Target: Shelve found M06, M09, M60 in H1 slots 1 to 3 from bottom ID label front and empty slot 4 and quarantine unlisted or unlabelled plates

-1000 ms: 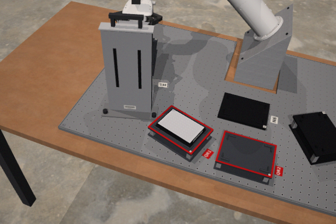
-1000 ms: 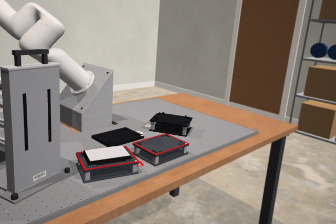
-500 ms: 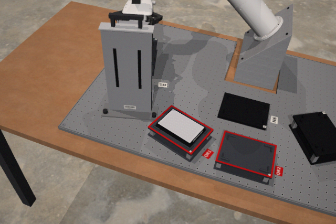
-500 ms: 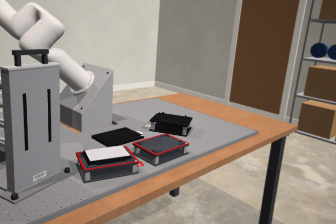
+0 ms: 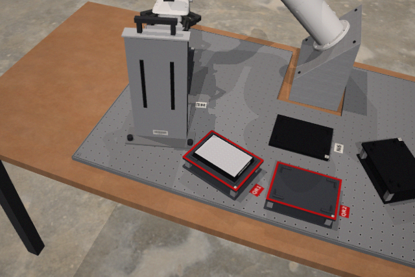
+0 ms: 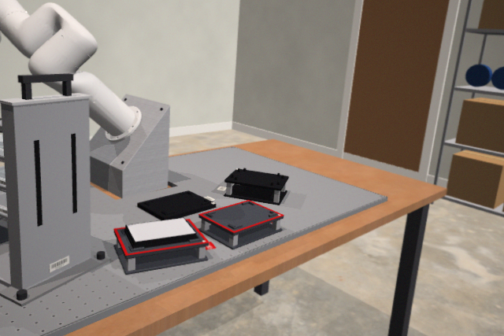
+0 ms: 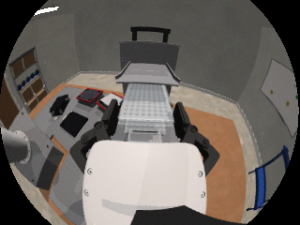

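Note:
The plate hotel H1 [image 5: 157, 82] stands at the left of the baseplate, seen from its back, and also shows in the exterior view [image 6: 46, 186]. My gripper [image 7: 146, 107] is at the hotel's top front, behind the tower [image 5: 167, 19]. In the wrist view its two fingers are shut on the long sides of a clear 96-well plate [image 7: 145, 108] that reaches into the hotel's upper shelf. I cannot read any label on it. Another plate with a white top [image 5: 222, 156] sits flat in quarantine nest QR1, and also shows in the exterior view [image 6: 161, 230].
Quarantine nest QR2 [image 5: 303, 190] holds nothing. The flat black nest N6 [image 5: 301, 136] and a raised black nest [image 5: 388, 168] are at the right. The arm's grey base block [image 5: 325, 72] stands behind them. The hotel's lower slots are hidden from view.

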`<state>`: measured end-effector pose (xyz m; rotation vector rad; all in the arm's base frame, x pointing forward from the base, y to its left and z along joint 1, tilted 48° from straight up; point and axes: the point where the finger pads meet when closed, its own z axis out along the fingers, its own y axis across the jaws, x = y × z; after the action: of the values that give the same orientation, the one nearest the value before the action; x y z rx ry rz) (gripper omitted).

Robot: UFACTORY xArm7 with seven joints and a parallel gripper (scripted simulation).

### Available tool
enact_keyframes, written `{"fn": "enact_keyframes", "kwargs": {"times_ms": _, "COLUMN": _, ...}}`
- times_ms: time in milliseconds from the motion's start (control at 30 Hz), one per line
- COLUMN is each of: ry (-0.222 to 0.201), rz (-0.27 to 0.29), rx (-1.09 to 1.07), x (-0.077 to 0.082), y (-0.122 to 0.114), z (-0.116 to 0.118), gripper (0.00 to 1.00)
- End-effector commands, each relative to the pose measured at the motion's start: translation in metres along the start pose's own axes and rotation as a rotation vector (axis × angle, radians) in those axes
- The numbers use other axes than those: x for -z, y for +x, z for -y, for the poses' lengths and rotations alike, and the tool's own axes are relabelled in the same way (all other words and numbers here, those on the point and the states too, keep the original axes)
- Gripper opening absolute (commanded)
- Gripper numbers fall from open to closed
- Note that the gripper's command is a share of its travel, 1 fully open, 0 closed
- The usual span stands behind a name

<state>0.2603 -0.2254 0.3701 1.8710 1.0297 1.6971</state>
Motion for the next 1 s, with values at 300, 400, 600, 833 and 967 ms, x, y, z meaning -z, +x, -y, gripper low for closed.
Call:
{"fn": "enact_keyframes", "kwargs": {"times_ms": 300, "ry": 0.001, "rz": 0.000, "rx": 0.002, "x": 0.019, "y": 0.001, "z": 0.000, "gripper": 0.00}}
{"fn": "enact_keyframes", "kwargs": {"times_ms": 400, "ry": 0.001, "rz": 0.000, "rx": 0.002, "x": 0.024, "y": 0.001, "z": 0.000, "gripper": 0.00}}
{"fn": "enact_keyframes", "kwargs": {"times_ms": 600, "ry": 0.001, "rz": 0.000, "rx": 0.002, "x": 0.034, "y": 0.001, "z": 0.000, "gripper": 0.00}}
{"fn": "enact_keyframes", "kwargs": {"times_ms": 833, "ry": 0.001, "rz": 0.000, "rx": 0.002, "x": 0.043, "y": 0.001, "z": 0.000, "gripper": 0.00}}
{"fn": "enact_keyframes", "kwargs": {"times_ms": 967, "ry": 0.001, "rz": 0.000, "rx": 0.002, "x": 0.049, "y": 0.001, "z": 0.000, "gripper": 0.00}}
